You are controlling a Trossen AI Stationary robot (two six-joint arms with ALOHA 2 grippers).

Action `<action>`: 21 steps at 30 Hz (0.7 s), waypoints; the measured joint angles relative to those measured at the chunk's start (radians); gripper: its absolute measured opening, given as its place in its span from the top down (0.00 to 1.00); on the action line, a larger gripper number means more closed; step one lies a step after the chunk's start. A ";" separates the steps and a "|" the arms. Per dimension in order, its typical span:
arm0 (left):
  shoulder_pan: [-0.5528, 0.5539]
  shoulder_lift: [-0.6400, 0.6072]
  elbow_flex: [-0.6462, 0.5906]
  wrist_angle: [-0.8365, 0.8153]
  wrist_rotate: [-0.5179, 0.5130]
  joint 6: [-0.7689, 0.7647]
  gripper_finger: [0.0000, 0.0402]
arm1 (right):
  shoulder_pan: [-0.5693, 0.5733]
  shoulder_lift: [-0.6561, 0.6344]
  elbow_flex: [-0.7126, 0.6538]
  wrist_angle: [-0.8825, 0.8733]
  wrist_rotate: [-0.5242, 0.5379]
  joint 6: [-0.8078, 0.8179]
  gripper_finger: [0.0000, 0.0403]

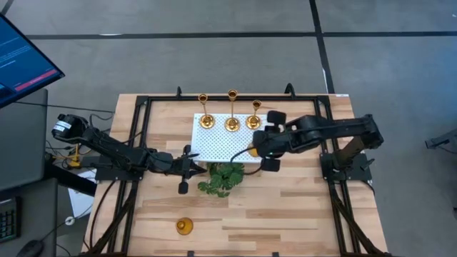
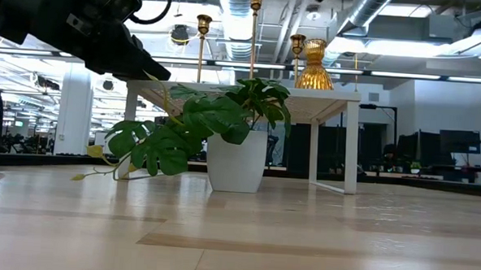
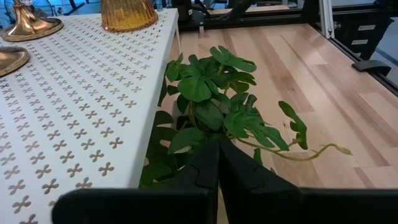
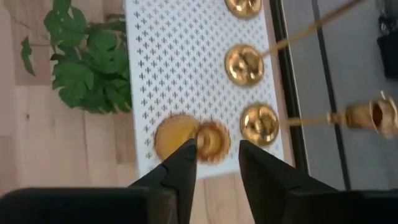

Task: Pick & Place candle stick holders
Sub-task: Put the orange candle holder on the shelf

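The white platform stands in the middle of the bench. 3 tall candle stick holders stand in a row along its far edge. A short holder sits on the platform near the right end of that row. The right gripper hangs just above it with its fingers apart, so it looks like it just let go. Another short holder waits on the bench, well away from the platform. The left gripper is closed and empty, next to the plant in front of the platform.

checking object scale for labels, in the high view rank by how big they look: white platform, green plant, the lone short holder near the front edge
1. white platform
2. green plant
3. short holder, clearly the smallest
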 joint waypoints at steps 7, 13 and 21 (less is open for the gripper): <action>0.000 0.000 0.000 0.000 0.001 0.000 0.98 | 0.100 -0.020 0.027 -0.133 0.002 0.142 0.93; -0.006 -0.032 -0.001 0.003 0.009 0.000 0.98 | 0.223 -0.031 -0.008 -0.129 0.027 0.176 0.98; -0.102 -0.182 -0.001 -0.002 0.065 0.032 0.98 | 0.347 -0.159 -0.227 0.161 0.032 0.160 1.00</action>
